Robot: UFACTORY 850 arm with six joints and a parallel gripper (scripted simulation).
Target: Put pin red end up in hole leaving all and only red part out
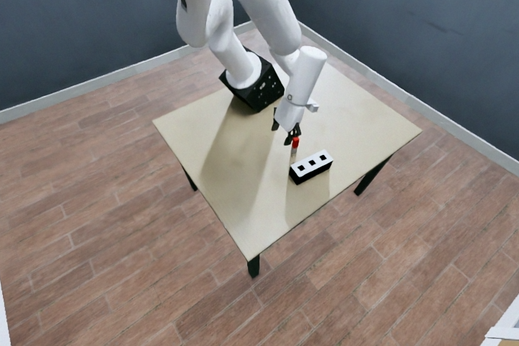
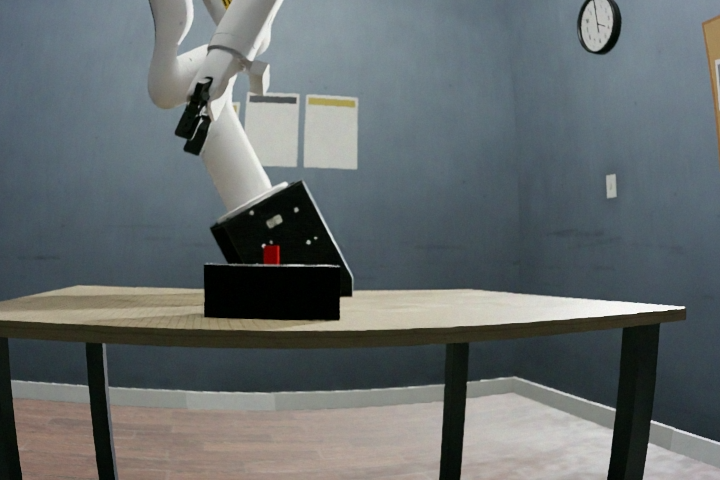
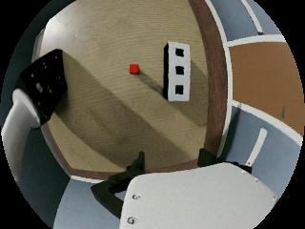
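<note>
The pin [image 1: 295,143] [image 2: 271,254] [image 3: 133,69] stands upright on the table [image 1: 227,183] [image 2: 485,316] [image 3: 109,38], red end up, a short way behind the block. In the exterior view only its red top shows over the block. The block [image 1: 315,171] [image 2: 271,291] [image 3: 171,71] is black with a white top and three square holes in a row, all empty. My gripper [image 1: 283,132] [image 2: 191,131] [image 3: 172,159] is open and empty. It hangs tilted, high above the table, on the robot-base side of the pin.
The robot's black base [image 1: 260,91] [image 2: 284,226] [image 3: 45,83] stands tilted at the table's far edge, behind the pin and block. The block lies near one table edge. Wood floor surrounds the table.
</note>
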